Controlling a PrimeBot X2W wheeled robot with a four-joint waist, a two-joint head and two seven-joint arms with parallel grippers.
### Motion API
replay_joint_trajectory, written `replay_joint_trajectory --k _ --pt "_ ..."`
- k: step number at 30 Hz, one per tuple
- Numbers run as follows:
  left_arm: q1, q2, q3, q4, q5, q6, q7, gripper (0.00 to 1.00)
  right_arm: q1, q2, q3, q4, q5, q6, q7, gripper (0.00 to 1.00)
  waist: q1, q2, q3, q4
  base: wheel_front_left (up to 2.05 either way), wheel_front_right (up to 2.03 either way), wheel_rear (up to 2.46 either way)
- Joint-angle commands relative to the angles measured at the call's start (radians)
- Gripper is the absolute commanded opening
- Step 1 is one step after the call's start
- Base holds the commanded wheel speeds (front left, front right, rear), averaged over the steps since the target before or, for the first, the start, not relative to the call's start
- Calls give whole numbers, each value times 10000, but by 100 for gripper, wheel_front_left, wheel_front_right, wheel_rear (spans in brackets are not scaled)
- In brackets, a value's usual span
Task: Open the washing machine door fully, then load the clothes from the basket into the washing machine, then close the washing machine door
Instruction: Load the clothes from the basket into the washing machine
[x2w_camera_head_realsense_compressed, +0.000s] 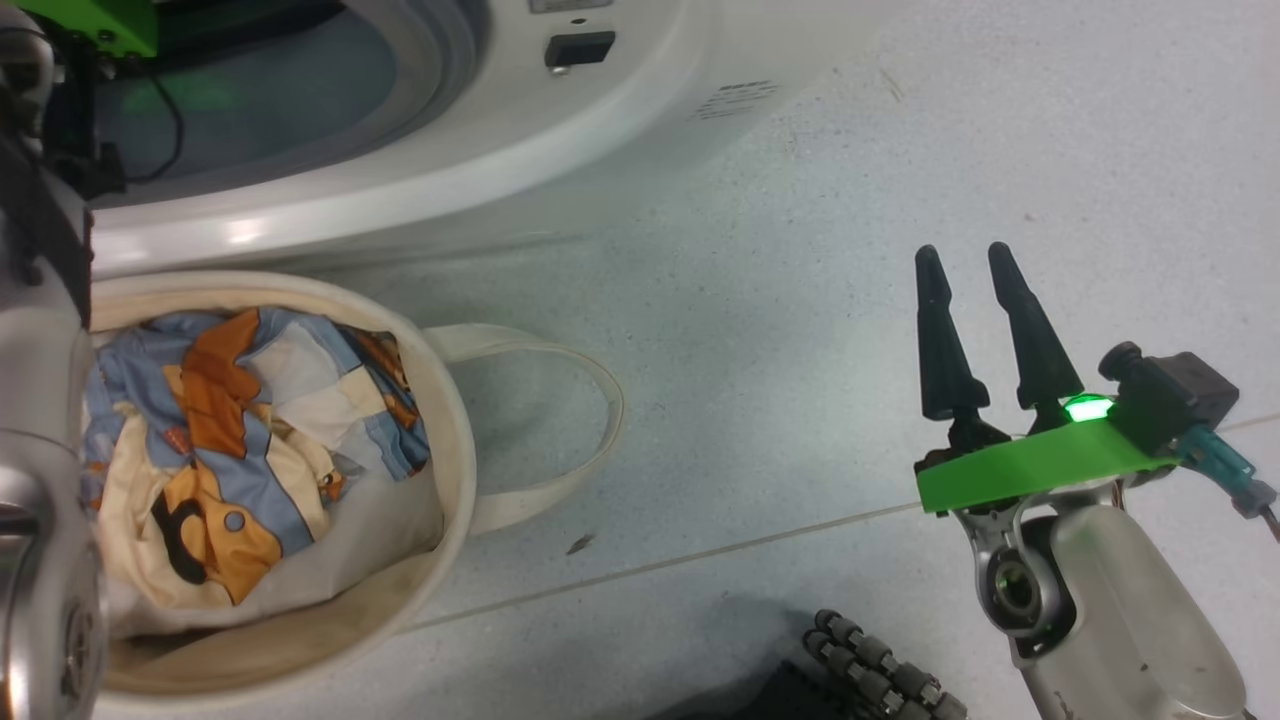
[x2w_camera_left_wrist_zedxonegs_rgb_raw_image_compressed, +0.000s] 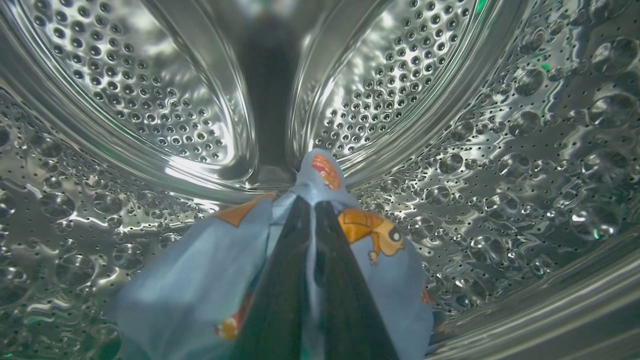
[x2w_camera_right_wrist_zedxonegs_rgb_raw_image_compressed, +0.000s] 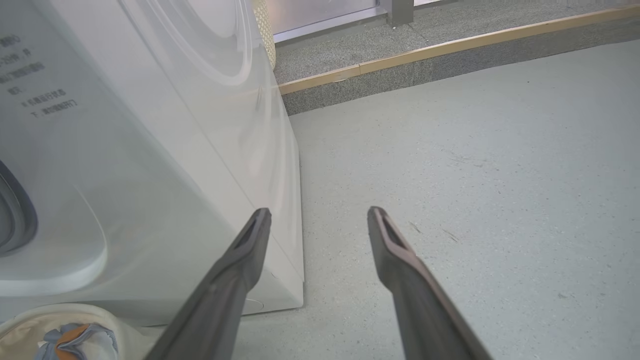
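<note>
The left gripper (x2w_camera_left_wrist_zedxonegs_rgb_raw_image_compressed: 314, 202) is deep inside the drum (x2w_camera_left_wrist_zedxonegs_rgb_raw_image_compressed: 500, 175) of the washing machine (x2w_camera_head_realsense_compressed: 450, 170). Its two dark fingers are pressed together on a blue printed cloth (x2w_camera_left_wrist_zedxonegs_rgb_raw_image_compressed: 200, 280), pinching a fold that pokes up past the fingertips. The rest of that cloth hangs down on both sides of the fingers, with orange cartoon figures showing on it. Behind it are the drum's perforated back wall and a smooth steel paddle.

In the head view the left arm (x2w_camera_head_realsense_compressed: 40, 450) runs up the left edge, past the left rim of the basket (x2w_camera_head_realsense_compressed: 455, 450) and towards the machine's opening, where the grey rubber ring (x2w_camera_head_realsense_compressed: 450, 50) shows.

The basket stands on the floor (x2w_camera_head_realsense_compressed: 800, 300) just in front of the machine's lower front edge. One loop handle (x2w_camera_head_realsense_compressed: 600, 400) sticks out from its rim to the right. More clothes (x2w_camera_head_realsense_compressed: 230, 430) lie crumpled inside it, blue and orange print mixed with cream cloth, filling it up to near the rim.

The right gripper (x2w_camera_head_realsense_compressed: 963, 255) hangs over bare floor, well apart from the basket and to its right. Its fingers are spread wide with nothing between them. From the right wrist its fingers (x2w_camera_right_wrist_zedxonegs_rgb_raw_image_compressed: 235, 280) point past the machine's front right corner (x2w_camera_right_wrist_zedxonegs_rgb_raw_image_compressed: 295, 290), and a bit of the basket rim (x2w_camera_right_wrist_zedxonegs_rgb_raw_image_compressed: 30, 320) shows at the lower left
</note>
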Motion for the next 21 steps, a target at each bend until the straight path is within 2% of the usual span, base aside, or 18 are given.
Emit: replay_joint_trajectory --k 1,3,4,5,9,18,21 --pt "-305 499 121 -215 103 -61 -47 0 134 15 146 -315 -151 6 -122 100 0 0 -17 16 13 13 13" --pt "-372 594 269 -264 2 -88 -47 0 135 45 149 -330 -238 6 -122 100 0 0 -20 72 9 9 9" --pt "-364 607 350 -322 -58 -104 -47 58 154 61 119 -333 -271 6 -122 100 0 0 -15 102 1 1 1" --pt "-312 584 389 -298 -93 -122 -47 100 190 73 69 -331 -287 6 -122 100 0 0 -19 132 0 0 0" --pt "-97 355 -50 410 109 -277 -47 100 340 100 -110 -267 -297 6 -122 100 0 0 -149 347 0 0 0" --pt "741 -429 -878 713 -160 -404 -47 100 220 37 181 -20 -248 6 -122 100 0 0 -943 821 0 0 0" --pt "1193 -477 -1229 899 -252 -407 -47 100 191 -14 317 144 -213 6 -122 100 0 0 -1339 956 0 0 0"
